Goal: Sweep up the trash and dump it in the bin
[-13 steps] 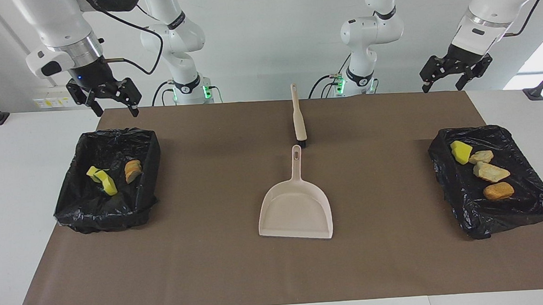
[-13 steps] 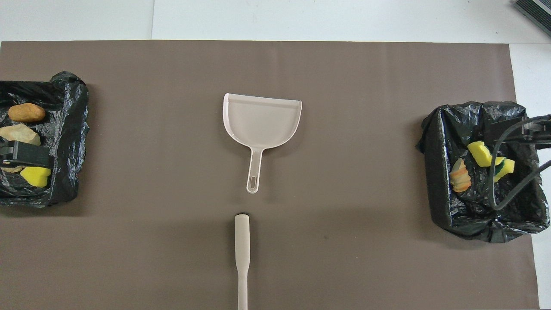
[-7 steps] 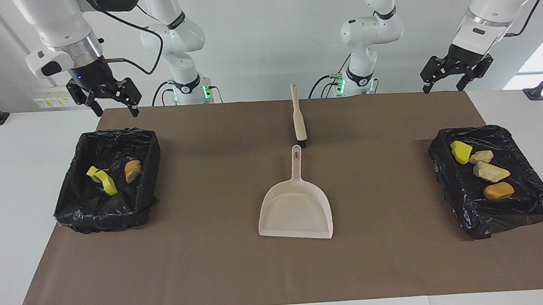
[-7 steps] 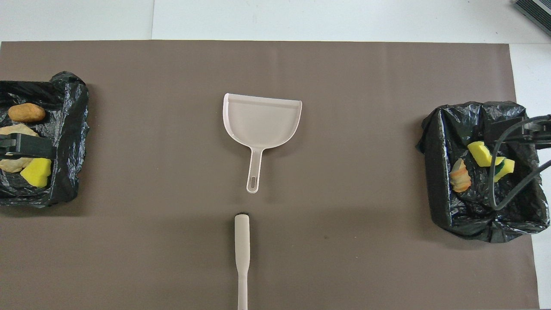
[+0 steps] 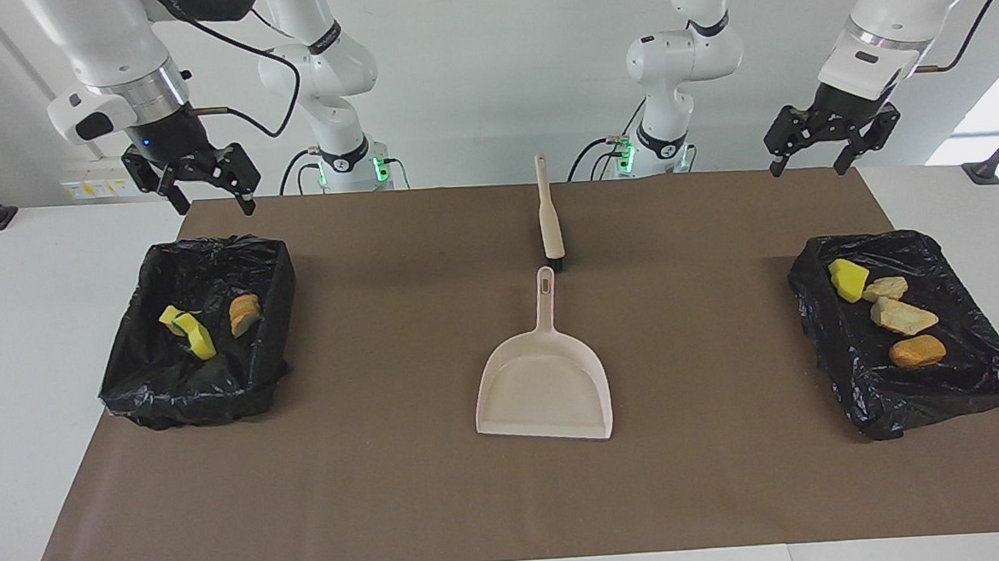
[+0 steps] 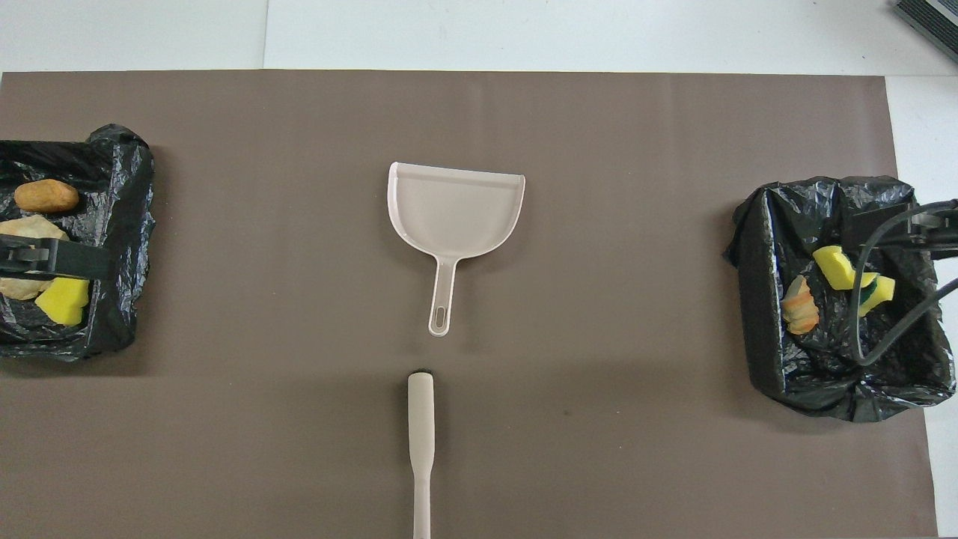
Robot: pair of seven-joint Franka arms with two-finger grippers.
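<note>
Wrapping up, I'd say: the dustpan (image 5: 544, 389) lies bare at lower centre. All seven lumps of trash (image 5: 903, 317) sit in the two black-lined bins (image 5: 197, 390) at mid-height by the side edges, with the brush (image 5: 550, 218) above centre. In the upper corners, left gripper (image 5: 808, 157) and right gripper (image 5: 213, 193) hang spread and empty, so only parking remains. Overhead the left one seems laid on the trash; facing shows it high.

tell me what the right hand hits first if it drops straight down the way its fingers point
Probably the black-lined bin, near its edge closest to the robots; depth is unclear. The right hand hangs open above it.
</note>
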